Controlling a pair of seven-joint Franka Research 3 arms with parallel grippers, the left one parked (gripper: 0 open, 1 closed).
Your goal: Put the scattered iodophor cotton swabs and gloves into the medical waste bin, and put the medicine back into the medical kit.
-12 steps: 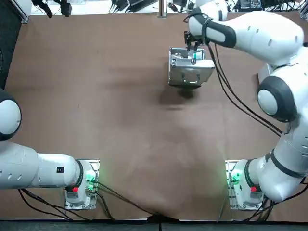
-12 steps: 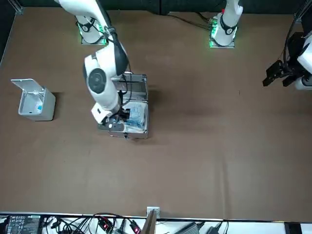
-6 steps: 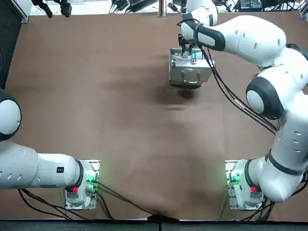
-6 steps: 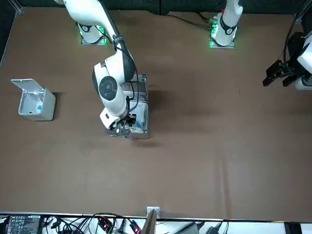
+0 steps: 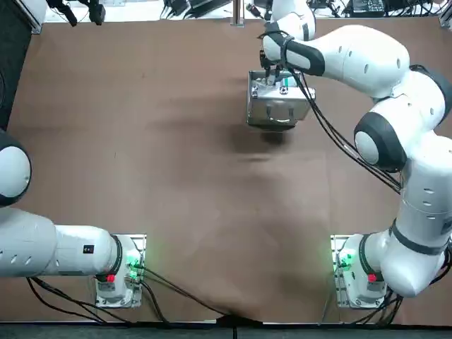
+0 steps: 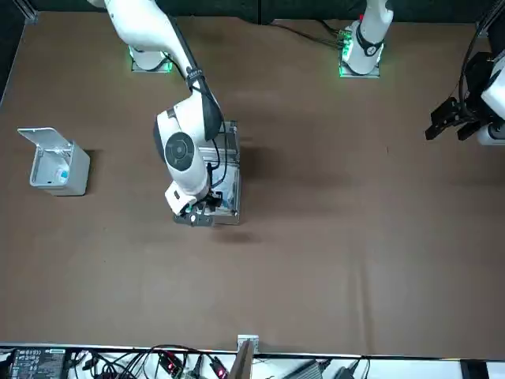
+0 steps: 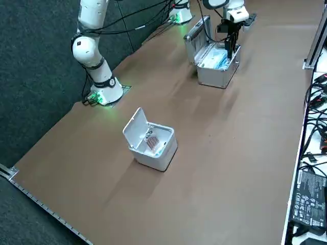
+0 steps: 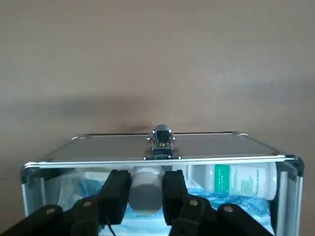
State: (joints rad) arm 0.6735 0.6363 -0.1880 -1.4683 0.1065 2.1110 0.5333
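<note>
Medicine bottle [image 8: 145, 183] clamped between jaws of right gripper [image 8: 145, 196], low inside open medical kit [image 8: 206, 146]. Advice: lower until bottle rests, part jaws, lift straight, clear of latch wall just beyond jaws. Wrist view alone shows grip and second bottle [image 8: 241, 179] lying beside jaws. Side and front views show waste bin [image 7: 159, 159], well apart from jaws, lid up.

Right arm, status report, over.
Right gripper shut on medicine bottle, inside open medical kit. Second bottle alongside, clear of fingers. Waste bin lid up.
</note>
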